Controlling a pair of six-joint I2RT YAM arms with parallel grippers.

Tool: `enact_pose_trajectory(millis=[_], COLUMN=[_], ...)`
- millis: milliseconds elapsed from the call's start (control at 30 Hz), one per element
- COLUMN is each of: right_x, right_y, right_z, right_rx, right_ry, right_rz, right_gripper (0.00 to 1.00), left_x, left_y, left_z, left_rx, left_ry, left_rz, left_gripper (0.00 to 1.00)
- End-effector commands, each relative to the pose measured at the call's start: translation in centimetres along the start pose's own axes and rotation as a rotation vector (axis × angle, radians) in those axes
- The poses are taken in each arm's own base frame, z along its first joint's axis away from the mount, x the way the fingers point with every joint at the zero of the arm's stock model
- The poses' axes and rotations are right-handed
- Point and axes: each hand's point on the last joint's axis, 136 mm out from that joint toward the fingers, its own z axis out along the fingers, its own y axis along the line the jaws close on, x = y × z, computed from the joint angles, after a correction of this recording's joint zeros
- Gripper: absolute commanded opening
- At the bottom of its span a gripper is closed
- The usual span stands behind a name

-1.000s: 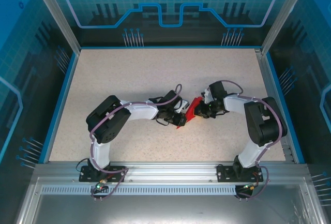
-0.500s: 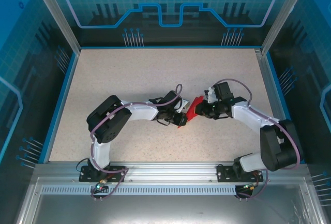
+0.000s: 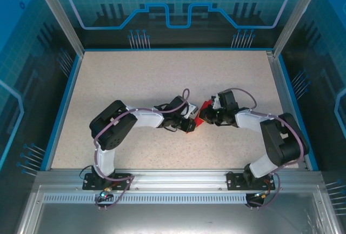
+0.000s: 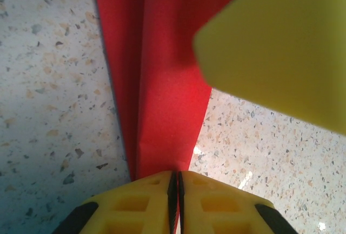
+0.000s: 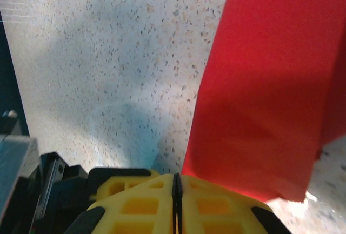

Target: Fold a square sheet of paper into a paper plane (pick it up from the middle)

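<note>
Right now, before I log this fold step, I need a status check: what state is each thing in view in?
red paper: folded, with a lengthwise crease, gripped by the left gripper.
left gripper: shut on the red paper's narrow end.
right gripper: closing, at the red paper's edge.

We see the paper [image 4: 162, 82] cut off by the edges of 2 wrist views. A yellow finger [image 4: 281, 45] over it is blurred.

left fingers [image 4: 135, 204] pressed together, right fingers [image 5: 138, 207] closing
</note>
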Motion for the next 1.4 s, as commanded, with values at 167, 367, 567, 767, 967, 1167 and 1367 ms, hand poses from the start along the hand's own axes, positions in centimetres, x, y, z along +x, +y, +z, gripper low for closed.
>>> enact_pose_trajectory(millis=[167, 367, 567, 767, 967, 1167, 1367], right_x=[-0.6, -1.2, -1.7, -2.5, -3.6, -4.7, -5.6], right_y=[0.5, -0.4, -2.1, -3.6, -5.3, -5.9, -6.9], right_z=[2.3, 3.3, 3.5, 3.6, 3.3, 3.1, 2.6], right_rx=[-0.056, -0.004, 0.079, 0.147, 0.195, 0.204, 0.232], right_ry=[-0.022, -0.008, 0.005, 0.019, 0.020, 0.013, 0.006], right_rz=[0.012, 0.005, -0.014, -0.037, -0.035, -0.022, 0.008], right_gripper=[0.07, 0.06, 0.05, 0.04, 0.04, 0.04, 0.04], left_x=[6.2, 6.8, 7.4, 7.8, 8.4, 9.2, 9.8], left_y=[3.7, 4.1, 4.4, 4.6, 5.0, 5.5, 6.0], left_z=[1.1, 1.2, 0.9, 0.8, 0.6, 0.5, 0.4], left_rx=[-0.116, -0.123, -0.136, -0.143, -0.159, -0.179, -0.191], left_ry=[0.164, 0.174, 0.187, 0.196, 0.209, 0.230, 0.245], left_rz=[-0.047, -0.043, -0.029, -0.017, -0.001, 0.010, 0.012], left_gripper=[0.14, 0.14, 0.14, 0.14, 0.14, 0.13, 0.13])
